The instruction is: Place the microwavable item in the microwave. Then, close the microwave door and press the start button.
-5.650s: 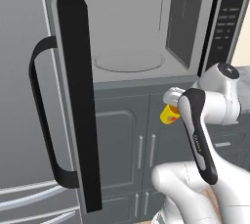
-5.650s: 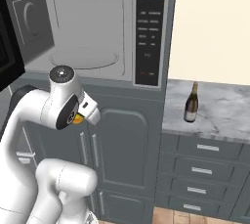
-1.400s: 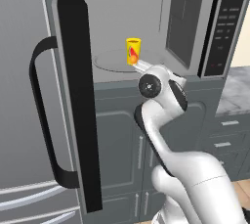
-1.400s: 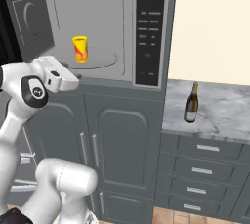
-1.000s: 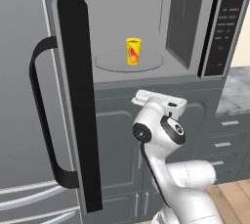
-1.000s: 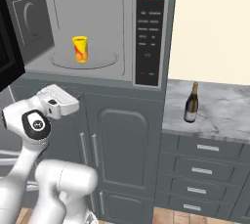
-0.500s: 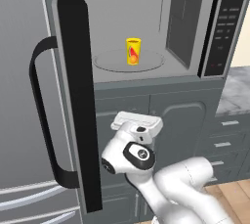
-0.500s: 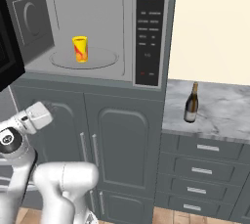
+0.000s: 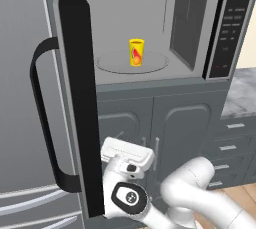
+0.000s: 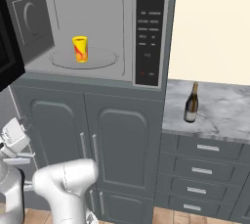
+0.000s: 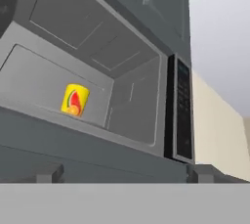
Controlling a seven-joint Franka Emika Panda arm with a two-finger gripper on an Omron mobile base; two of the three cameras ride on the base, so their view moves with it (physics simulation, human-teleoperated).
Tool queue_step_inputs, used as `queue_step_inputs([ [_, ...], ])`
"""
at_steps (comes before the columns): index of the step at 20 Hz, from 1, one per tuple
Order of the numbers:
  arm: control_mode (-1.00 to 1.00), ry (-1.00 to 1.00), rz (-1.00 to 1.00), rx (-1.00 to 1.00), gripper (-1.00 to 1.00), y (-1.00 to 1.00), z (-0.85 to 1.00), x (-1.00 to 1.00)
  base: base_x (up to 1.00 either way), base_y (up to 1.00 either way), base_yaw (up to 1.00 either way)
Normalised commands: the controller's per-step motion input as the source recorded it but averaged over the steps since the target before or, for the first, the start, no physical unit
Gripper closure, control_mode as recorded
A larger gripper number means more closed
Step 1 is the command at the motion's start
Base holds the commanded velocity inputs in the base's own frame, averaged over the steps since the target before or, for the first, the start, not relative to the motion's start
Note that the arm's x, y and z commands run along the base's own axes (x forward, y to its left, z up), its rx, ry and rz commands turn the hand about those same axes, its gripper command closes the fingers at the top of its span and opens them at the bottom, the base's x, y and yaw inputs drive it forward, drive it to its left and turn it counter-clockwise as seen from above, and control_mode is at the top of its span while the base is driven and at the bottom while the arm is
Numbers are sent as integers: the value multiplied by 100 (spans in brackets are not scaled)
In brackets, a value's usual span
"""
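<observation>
Yellow cup [image 9: 136, 52] upright on microwave [image 9: 150, 28] turntable, nothing touching it | gripper [image 9: 127, 153] low beside open door [image 9: 75, 93], jaws spread, empty | door looks stiff, heavy; push its outer face near black handle [image 9: 45, 123]

To your right a dark wine bottle [image 10: 191, 103] upright on the marble surface [image 10: 222, 108], grey drawers [image 10: 207, 159] below it, grey fridge [image 9: 22, 103] at your left.

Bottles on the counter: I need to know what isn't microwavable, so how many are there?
1: a dark wine bottle stands upright on the marble counter, right of the microwave. Others may be out of frame.
</observation>
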Motion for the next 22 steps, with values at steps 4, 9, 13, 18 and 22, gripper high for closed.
queue_step_inputs([
  [4, -100, -33, 0, 0, -100, 100, 29, -25, 0, 0, 0],
  [9, -100, -33, 0, 0, -100, 98, 4, -32, 0, 0, 0],
  [13, -100, -30, 0, 0, -100, 94, 5, -34, 0, 0, 0],
  [18, -100, -28, 0, 0, -100, 62, 35, -21, 0, 0, 0],
  [22, -100, -21, 7, 8, -100, 9, 36, -32, 0, 0, 0],
])
